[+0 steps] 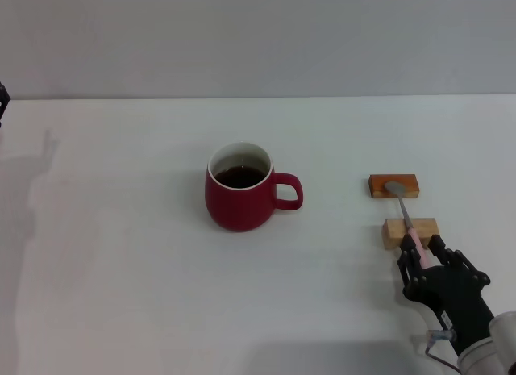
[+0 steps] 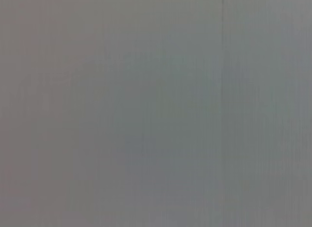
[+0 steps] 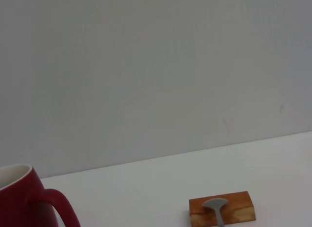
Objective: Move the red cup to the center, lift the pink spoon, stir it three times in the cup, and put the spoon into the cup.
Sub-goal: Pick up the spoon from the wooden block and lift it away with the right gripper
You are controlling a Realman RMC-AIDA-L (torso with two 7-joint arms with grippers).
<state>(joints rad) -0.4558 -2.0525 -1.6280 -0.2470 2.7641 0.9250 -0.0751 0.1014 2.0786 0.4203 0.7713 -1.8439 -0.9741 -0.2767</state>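
A white desk [image 1: 121, 294] runs back to a plain grey wall [image 1: 258, 36], with open surface from the left edge to the middle. The left gripper is out of view; its wrist view is flat grey. The red cup [image 1: 239, 188] stands near centre, handle at 3 o'clock. At right, the pink spoon [image 1: 403, 210] bridges two wooden blocks [image 1: 394, 185]. The right gripper [image 1: 413, 247], at 5 o'clock, has its fingers part open around the handle.

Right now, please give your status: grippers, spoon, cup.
Right gripper at pink spoon handle, spoon resting across two wooden blocks. Left gripper not in view. Red cup centered, nothing between.
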